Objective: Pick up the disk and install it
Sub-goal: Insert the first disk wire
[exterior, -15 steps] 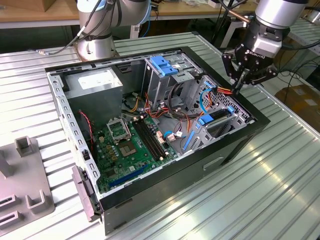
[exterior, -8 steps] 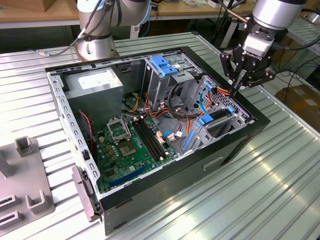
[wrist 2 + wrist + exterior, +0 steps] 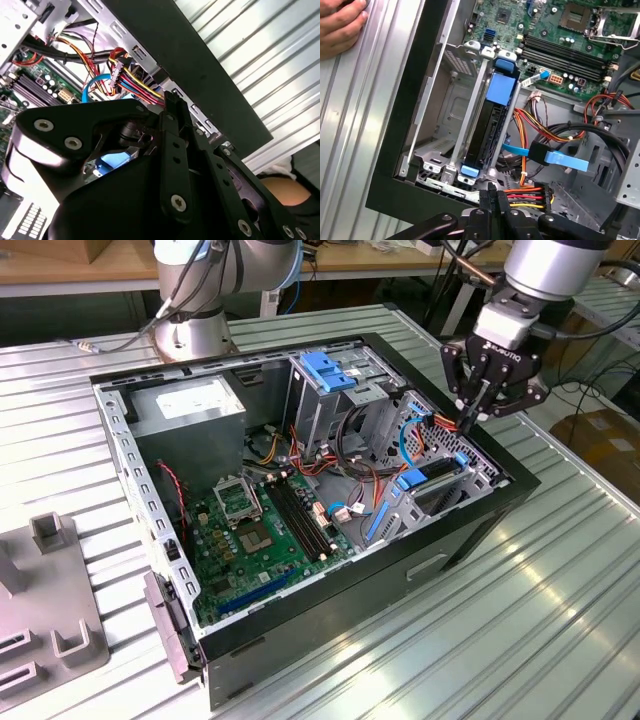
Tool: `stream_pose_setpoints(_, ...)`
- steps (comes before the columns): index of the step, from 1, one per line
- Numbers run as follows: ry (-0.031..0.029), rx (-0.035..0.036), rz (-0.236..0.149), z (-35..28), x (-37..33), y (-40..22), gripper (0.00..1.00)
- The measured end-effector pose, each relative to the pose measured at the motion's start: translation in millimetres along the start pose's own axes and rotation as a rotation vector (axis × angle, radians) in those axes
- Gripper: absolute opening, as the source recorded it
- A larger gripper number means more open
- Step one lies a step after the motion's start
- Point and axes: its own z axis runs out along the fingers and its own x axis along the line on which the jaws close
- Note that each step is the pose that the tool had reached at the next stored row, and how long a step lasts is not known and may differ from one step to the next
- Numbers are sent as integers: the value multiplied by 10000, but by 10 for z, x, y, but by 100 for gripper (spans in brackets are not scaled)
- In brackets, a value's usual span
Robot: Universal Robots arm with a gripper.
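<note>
The disk [image 3: 499, 90] sits on edge in the drive bay at the case's corner, its blue carrier tabs showing at both ends and the dark drive body between grey rails. In the exterior view the disk [image 3: 432, 488] lies in the bay at the case's right end. My gripper [image 3: 470, 422] hangs just above and behind that bay, fingers closed on a power plug. In the first wrist view the gripper [image 3: 492, 197] stands a short way off the disk's end, holding the power plug with coloured wires [image 3: 530, 192]. In the second wrist view the gripper [image 3: 172, 107] points at the case wall.
The black open computer case [image 3: 480, 530] rests on a slatted metal table. A larger blue bracket [image 3: 330, 370] tops the drive cage. A person's hand [image 3: 340, 25] rests on the table beside the case. Another arm's base [image 3: 195, 325] stands behind; a grey fixture [image 3: 50, 625] lies left.
</note>
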Motion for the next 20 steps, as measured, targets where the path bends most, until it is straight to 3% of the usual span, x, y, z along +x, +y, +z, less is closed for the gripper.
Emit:
stream_pose_setpoints(2,6,-13,207,2,-1,4,17)
stream_pose_setpoints(10,8,-16,227,1,-2,7,17)
stream_pose_setpoints(18,43,-82,1194,8,-4,13,17)
stream_pose_setpoints(20,48,-88,1263,5,-13,48,17)
